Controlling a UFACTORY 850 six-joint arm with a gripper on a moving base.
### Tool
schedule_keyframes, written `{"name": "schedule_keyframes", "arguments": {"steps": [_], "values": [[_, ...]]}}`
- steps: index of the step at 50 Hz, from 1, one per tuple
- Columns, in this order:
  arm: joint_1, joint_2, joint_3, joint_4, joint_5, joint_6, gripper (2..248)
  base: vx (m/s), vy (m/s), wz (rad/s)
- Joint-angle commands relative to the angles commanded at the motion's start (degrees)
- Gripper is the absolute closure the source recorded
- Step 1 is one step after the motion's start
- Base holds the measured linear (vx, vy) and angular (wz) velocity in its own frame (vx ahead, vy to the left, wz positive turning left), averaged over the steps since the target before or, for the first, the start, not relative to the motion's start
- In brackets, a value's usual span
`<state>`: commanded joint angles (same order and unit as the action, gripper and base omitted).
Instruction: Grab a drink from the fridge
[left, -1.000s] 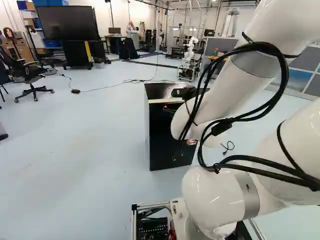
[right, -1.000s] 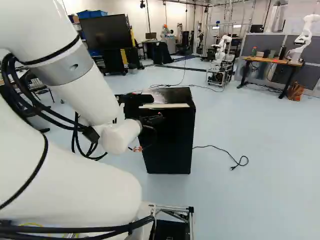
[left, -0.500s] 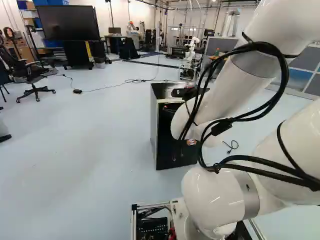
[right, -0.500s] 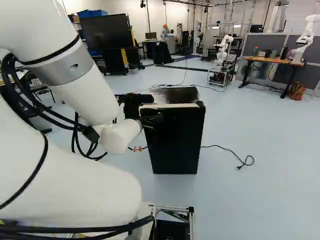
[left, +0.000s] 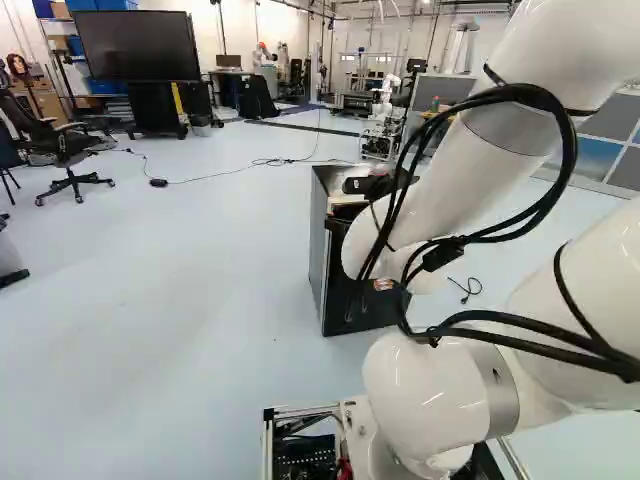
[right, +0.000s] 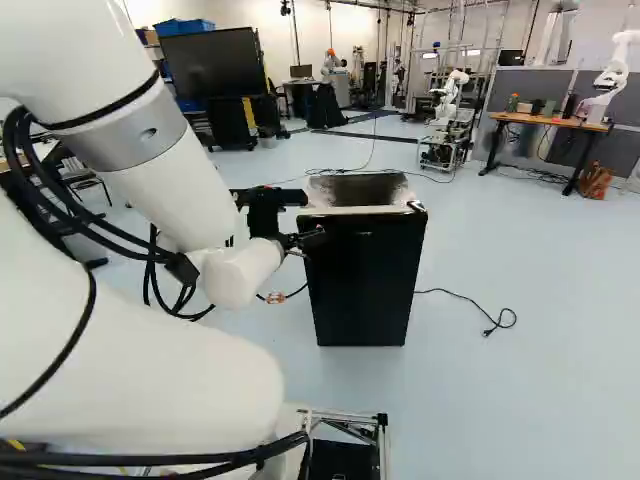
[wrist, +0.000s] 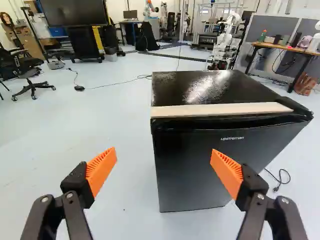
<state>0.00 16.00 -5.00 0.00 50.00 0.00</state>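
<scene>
Though near fridge (right: 365, 290), gripper (right: 312, 242) agape.

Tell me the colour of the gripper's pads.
The pads are orange, seen best in the wrist view.

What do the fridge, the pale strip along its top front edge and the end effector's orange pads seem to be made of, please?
Fridge: likely painted metal, black, glossy on top where light glares.
Strip: perhaps wood or plastic, pale and matt, without glare.
Orange pads: probably rubber or soft plastic, matt, with fine ridges.
</scene>
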Motion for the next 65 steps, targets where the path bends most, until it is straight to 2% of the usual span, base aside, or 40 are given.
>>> {"name": "schedule_keyframes", "arguments": {"steps": [65], "values": [[0.0,0.0,0.0,0.0,0.0,0.0,3,-0.047,0.078,-0.004]]}}
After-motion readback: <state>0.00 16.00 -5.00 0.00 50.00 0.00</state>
